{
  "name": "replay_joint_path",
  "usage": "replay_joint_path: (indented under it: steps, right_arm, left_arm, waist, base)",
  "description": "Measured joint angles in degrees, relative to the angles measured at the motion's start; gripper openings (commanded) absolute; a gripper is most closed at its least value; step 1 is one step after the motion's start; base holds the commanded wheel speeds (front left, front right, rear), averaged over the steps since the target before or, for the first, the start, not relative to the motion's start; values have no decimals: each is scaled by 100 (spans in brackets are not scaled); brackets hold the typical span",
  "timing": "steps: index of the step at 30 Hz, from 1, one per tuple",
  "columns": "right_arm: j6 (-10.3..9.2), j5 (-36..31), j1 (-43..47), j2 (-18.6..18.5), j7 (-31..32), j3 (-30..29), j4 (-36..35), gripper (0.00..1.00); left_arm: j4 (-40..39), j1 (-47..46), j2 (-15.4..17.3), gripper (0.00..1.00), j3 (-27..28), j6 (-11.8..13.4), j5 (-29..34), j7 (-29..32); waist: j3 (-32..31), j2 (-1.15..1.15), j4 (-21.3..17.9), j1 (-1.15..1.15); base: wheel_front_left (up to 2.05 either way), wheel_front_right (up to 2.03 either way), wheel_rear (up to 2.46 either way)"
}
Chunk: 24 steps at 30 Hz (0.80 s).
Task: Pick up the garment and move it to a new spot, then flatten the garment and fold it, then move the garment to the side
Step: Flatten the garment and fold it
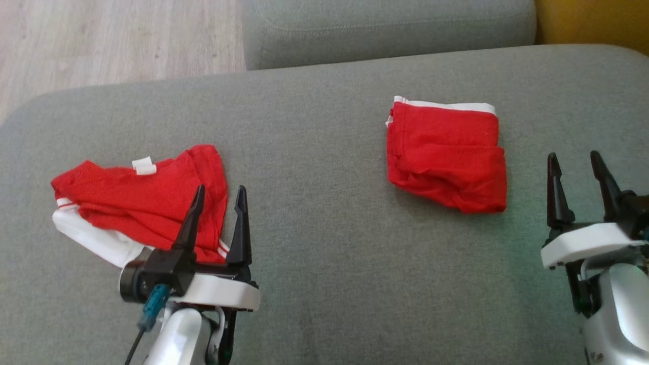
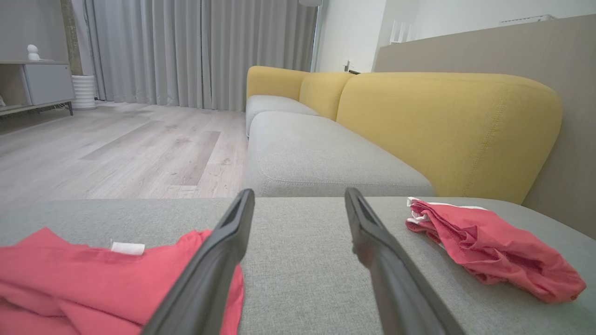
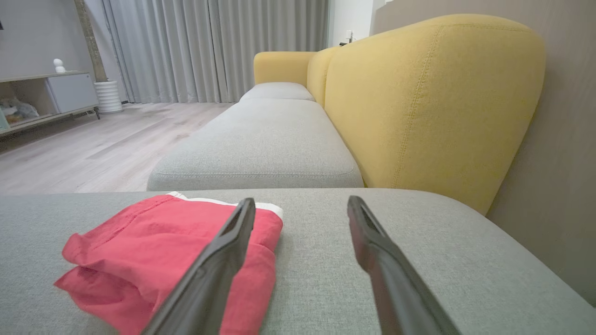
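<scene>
Both the left gripper (image 1: 220, 188) and the right gripper (image 1: 573, 153) have wide, empty fingers; the left should sink onto the crumpled garment (image 1: 132, 197) and pinch one thick fold.

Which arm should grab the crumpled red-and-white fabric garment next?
Left, most likely. The open left tool is already at the near edge of the crumpled red-and-white fabric garment. The open right tool sits far across the grey sofa cushion, beyond the folded red fabric garment.
</scene>
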Motion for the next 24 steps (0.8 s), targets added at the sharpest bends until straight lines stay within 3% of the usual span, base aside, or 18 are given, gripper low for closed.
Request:
replay_joint_path:
  steps: [3, 4, 6, 12, 18, 24]
  right_arm:
    - [0, -181, -14, 103, 149, -124, -256, 100]
    - [0, -235, -57, 143, 230, -180, -328, 91]
    - [0, -277, -167, 238, 357, -271, -456, 0]
    - [0, -545, -835, 487, 856, -545, -394, 0]
    - [0, -1154, -1656, 586, 1148, -1373, 513, 0]
    - [0, -1757, -2002, 631, 1103, -1708, 1700, 0]
  left_arm:
    - [-38, -19, -5, 100, -21, -3, 10, 0]
    - [-42, -31, -8, 100, -25, -25, 32, -1]
    - [-41, -96, -9, 100, -37, -43, 63, 0]
    - [-38, -463, -18, 100, -67, -79, 99, -1]
    - [8, -668, -27, 100, -153, -130, 98, -1]
    - [60, -832, -30, 100, -269, -135, 82, -1]
  waist:
    - [122, 0, 48, 0]
    - [177, 0, 72, 0]
    - [299, 0, 130, 0]
    - [784, 0, 373, 1]
    - [1214, 0, 715, 1]
    - [1396, 0, 989, 2]
  base:
    - [0, 0, 0]
    - [0, 0, 0]
    - [0, 0, 0]
    - [0, 0, 0]
    - [0, 0, 0]
    - [0, 0, 0]
